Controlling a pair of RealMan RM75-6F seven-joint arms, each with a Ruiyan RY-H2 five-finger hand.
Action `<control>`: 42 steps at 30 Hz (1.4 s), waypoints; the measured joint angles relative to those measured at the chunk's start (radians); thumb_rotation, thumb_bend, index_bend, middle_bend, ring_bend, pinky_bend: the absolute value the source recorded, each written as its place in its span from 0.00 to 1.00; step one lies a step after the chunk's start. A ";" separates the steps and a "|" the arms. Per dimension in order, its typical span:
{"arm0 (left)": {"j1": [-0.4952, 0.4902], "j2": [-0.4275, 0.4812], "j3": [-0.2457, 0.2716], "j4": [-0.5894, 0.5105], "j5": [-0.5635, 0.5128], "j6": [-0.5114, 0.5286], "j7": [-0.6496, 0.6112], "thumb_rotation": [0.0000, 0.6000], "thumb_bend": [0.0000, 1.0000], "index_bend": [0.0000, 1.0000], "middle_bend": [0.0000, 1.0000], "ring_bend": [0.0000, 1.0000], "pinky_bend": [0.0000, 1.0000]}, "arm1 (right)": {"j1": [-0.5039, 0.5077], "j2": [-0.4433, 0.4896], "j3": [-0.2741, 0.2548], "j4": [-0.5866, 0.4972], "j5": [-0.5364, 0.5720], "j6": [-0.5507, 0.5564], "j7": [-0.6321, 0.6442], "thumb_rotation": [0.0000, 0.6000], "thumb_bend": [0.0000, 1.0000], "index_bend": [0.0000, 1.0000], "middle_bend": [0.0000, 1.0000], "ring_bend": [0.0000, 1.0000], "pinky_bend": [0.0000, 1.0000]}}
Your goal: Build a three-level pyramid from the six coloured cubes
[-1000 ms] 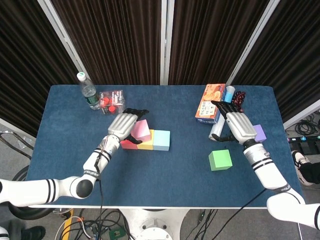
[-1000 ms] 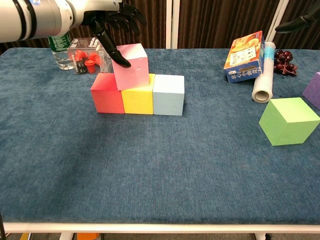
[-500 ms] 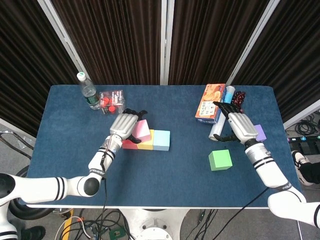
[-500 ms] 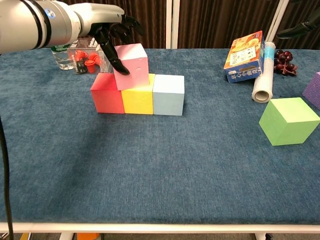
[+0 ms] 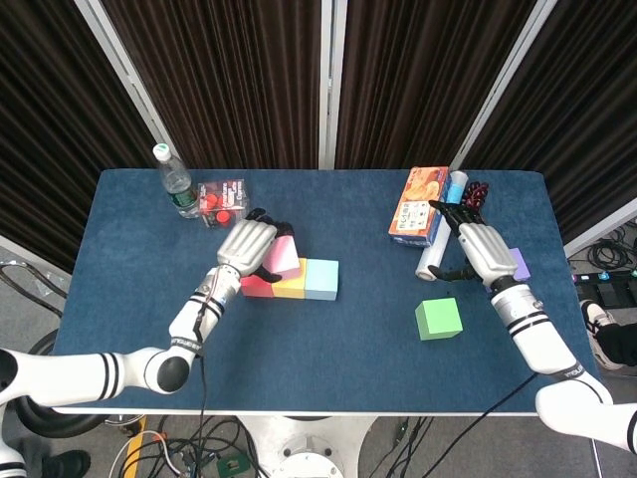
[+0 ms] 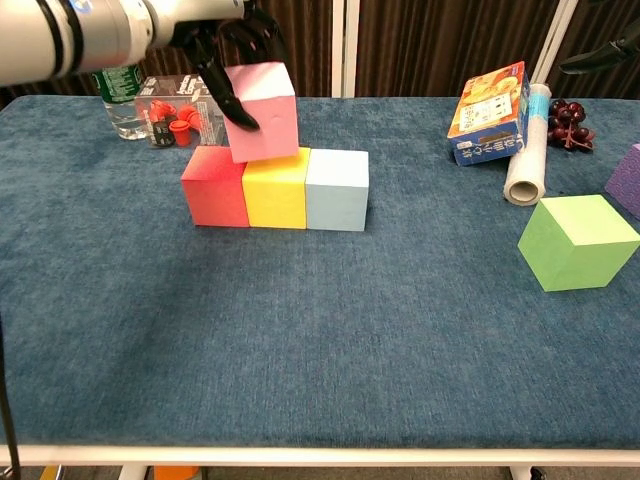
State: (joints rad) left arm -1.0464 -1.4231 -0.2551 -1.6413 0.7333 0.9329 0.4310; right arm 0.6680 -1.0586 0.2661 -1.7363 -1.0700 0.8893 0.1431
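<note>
Now the left hand (image 6: 225,45) grips the pink cube (image 6: 262,110), dark fingers wrapped over its top and near face, holding it tilted above the base row. Directly below that hand sit three cubes side by side and touching: the red cube (image 6: 213,187) under the hand's wrist side, the yellow cube (image 6: 274,187) beneath the pink one, and the light blue cube (image 6: 337,190) at the far end from the hand. Pink's lower edge is a little clear of the tops of red and yellow near their seam. All the cubes look matte with plain faces and crisp edges. Over on the other side, the right hand (image 5: 483,249) hovers with fingers spread, holding nothing. The green cube (image 5: 438,319) sits on the blue table (image 6: 300,350) just in front of that hand, and the purple cube (image 5: 517,264) peeks out beside its outer edge.
</note>
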 measured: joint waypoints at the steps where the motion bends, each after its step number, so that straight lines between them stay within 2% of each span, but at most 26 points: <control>1: 0.004 0.012 0.002 0.001 0.031 -0.013 -0.017 1.00 0.12 0.36 0.41 0.26 0.12 | -0.001 0.001 -0.001 -0.002 0.002 0.001 -0.003 1.00 0.17 0.00 0.07 0.00 0.00; 7: 0.034 0.079 0.016 0.038 0.280 -0.115 -0.215 1.00 0.12 0.36 0.40 0.26 0.12 | -0.007 -0.002 -0.002 -0.011 0.015 0.012 -0.020 1.00 0.17 0.00 0.07 0.00 0.00; 12: 0.053 0.104 0.033 0.121 0.473 -0.178 -0.414 1.00 0.12 0.36 0.39 0.26 0.12 | -0.008 -0.007 -0.003 -0.018 0.028 0.018 -0.037 1.00 0.17 0.00 0.07 0.00 0.00; 18: 0.058 0.096 0.056 0.216 0.584 -0.213 -0.541 1.00 0.11 0.36 0.39 0.26 0.12 | -0.006 -0.012 -0.002 -0.023 0.040 0.020 -0.055 1.00 0.17 0.00 0.07 0.00 0.00; 30: 0.050 0.052 0.085 0.293 0.658 -0.209 -0.638 1.00 0.11 0.36 0.39 0.26 0.11 | -0.004 -0.021 0.000 -0.023 0.061 0.021 -0.074 1.00 0.17 0.00 0.07 0.00 0.00; 42: 0.035 0.039 0.086 0.306 0.647 -0.223 -0.634 1.00 0.11 0.36 0.39 0.26 0.11 | -0.008 -0.023 0.002 -0.012 0.063 0.016 -0.066 1.00 0.17 0.00 0.07 0.00 0.00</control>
State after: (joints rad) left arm -1.0113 -1.3838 -0.1694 -1.3357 1.3803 0.7096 -0.2025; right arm 0.6597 -1.0813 0.2682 -1.7479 -1.0070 0.9054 0.0773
